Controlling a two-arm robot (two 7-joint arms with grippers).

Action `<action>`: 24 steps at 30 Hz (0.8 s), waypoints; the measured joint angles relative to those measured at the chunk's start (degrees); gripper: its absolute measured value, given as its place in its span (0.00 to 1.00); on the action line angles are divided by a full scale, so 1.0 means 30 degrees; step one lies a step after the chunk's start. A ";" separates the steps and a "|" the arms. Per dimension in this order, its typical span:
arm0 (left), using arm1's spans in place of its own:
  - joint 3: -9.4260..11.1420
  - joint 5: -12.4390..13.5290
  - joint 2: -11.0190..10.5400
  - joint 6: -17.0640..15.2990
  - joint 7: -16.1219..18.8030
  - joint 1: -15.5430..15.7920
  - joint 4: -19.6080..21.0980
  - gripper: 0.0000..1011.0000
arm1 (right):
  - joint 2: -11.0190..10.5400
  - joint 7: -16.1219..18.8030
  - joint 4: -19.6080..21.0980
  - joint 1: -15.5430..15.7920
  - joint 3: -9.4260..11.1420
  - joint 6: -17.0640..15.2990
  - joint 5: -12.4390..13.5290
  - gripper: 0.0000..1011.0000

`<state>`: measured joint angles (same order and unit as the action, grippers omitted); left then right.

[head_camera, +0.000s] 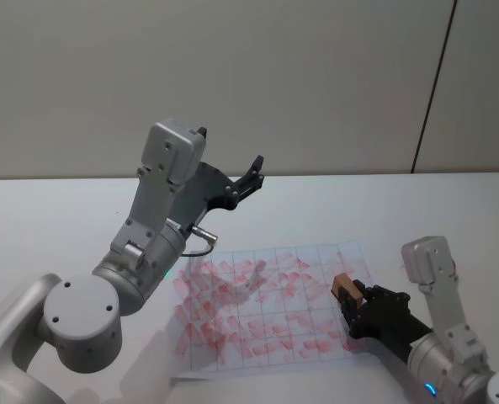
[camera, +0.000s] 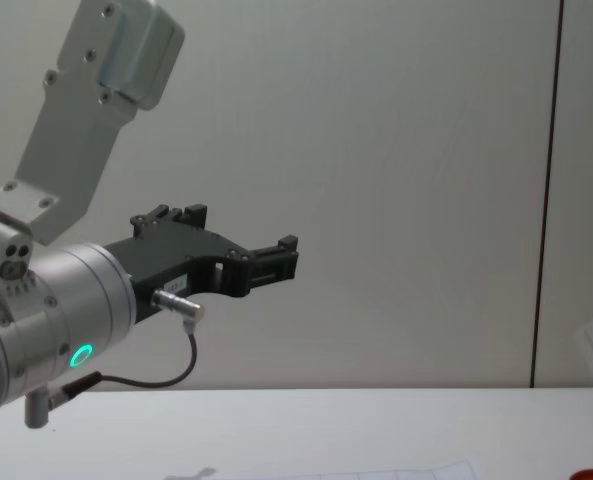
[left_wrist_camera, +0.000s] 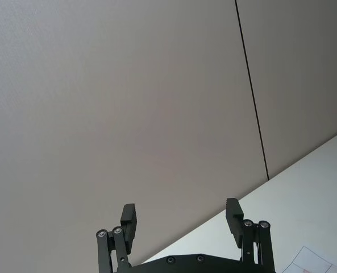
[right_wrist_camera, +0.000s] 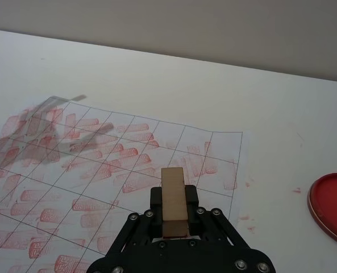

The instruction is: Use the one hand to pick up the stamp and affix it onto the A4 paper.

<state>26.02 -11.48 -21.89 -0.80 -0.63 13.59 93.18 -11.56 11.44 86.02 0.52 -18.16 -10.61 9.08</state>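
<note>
The small black clamp-like right gripper (head_camera: 350, 301) is squeezed tight on the small light tan wooden stamp (right_wrist_camera: 173, 196), which sticks out from between its short dark fingers (right_wrist_camera: 192, 199). The big white paper (right_wrist_camera: 100, 170) with thin grid lines and lots of red marks lies flat under and in front of this hand, and I cannot tell if the block touches it. A flat red round disc (right_wrist_camera: 332, 207) lies on the white table (head_camera: 400, 210) off to the hand's side, away from the sheet, and far to the hand's left the black left gripper (left_wrist_camera: 182, 219) with the silver wrist hangs high in the air, fingers spread wide, holding nothing.
</note>
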 joint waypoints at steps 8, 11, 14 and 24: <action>0.0000 0.0001 -0.0001 0.0000 0.0000 0.0000 0.0000 0.99 | 0.0106 0.0026 -0.0031 -0.0187 0.0057 -0.0451 0.0311 0.22; 0.0001 0.0001 -0.0001 0.0000 0.0000 0.0000 -0.0001 0.99 | 0.0129 0.0001 0.0101 -0.0217 0.0084 -0.0661 0.0410 0.22; 0.0000 0.0000 -0.0001 0.0000 -0.0001 0.0000 0.0000 0.99 | 0.0132 -0.0040 0.0389 -0.0251 0.0075 -0.0897 0.0478 0.22; -0.0001 0.0000 -0.0001 0.0000 -0.0001 0.0000 0.0000 0.99 | 0.0124 -0.0467 0.2408 -0.0470 0.0291 -0.1550 0.0601 0.22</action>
<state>26.02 -11.48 -21.90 -0.80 -0.63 13.59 93.18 -11.19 10.04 93.24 -0.89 -17.29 -15.26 10.88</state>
